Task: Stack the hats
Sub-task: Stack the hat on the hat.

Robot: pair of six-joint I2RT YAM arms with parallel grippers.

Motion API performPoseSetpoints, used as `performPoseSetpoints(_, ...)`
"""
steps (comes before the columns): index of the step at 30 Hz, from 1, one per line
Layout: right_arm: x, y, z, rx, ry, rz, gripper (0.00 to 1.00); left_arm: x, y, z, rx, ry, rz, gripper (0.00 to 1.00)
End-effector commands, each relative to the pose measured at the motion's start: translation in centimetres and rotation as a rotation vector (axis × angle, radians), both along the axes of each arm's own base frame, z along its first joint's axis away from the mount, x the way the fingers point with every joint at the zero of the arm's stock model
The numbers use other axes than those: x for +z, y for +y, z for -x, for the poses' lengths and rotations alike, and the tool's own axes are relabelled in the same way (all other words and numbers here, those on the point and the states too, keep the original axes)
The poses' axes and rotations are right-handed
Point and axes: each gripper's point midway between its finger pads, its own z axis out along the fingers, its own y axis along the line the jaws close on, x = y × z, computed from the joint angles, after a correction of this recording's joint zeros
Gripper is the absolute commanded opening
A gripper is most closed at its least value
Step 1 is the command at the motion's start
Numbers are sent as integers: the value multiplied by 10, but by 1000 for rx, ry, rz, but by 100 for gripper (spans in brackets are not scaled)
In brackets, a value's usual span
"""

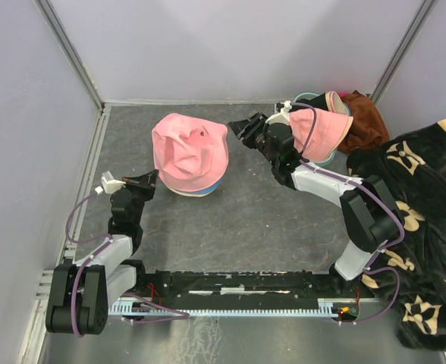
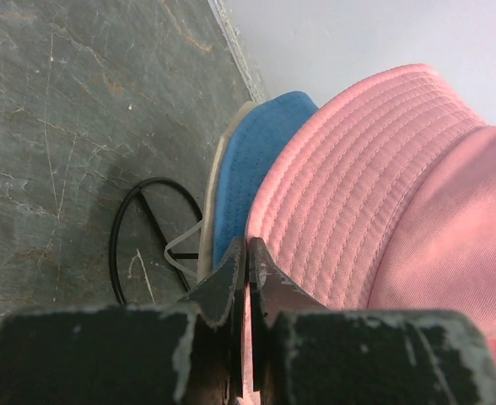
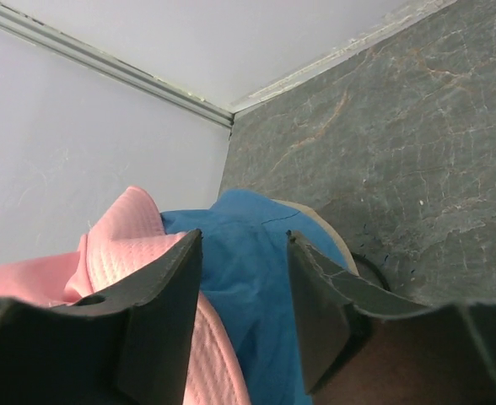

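A crumpled pink hat sits in the middle of the floor on top of a beige hat with blue lining. My left gripper is at this stack's lower left edge. In the left wrist view it is shut on the pink hat's brim, with the blue lining beside it. My right gripper stands open just right of the stack. Blue lining shows between its fingers; I cannot tell if they touch it. Another pink hat lies at the back right.
A teal basket and a rust-brown cloth sit in the back right corner. A black blanket with a beige pattern covers the right side. A thin black ring lies on the floor by the stack. Walls close in on three sides.
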Motion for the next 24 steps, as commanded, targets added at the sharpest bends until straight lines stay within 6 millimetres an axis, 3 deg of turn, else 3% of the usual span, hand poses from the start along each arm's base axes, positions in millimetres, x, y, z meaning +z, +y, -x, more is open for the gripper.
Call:
performPoseSetpoints(1,30,5,-6,37,-88,-95,56,24,1,-7,-4,-61,-54,3)
performPoseSetpoints(8,40,4,0,101,-163,-217,65,27,0,-9,-13,-70,-58,3)
performPoseSetpoints(24,36,30,4,274,-107,-310,66,35,-1,-14,-21,-84,-67,3)
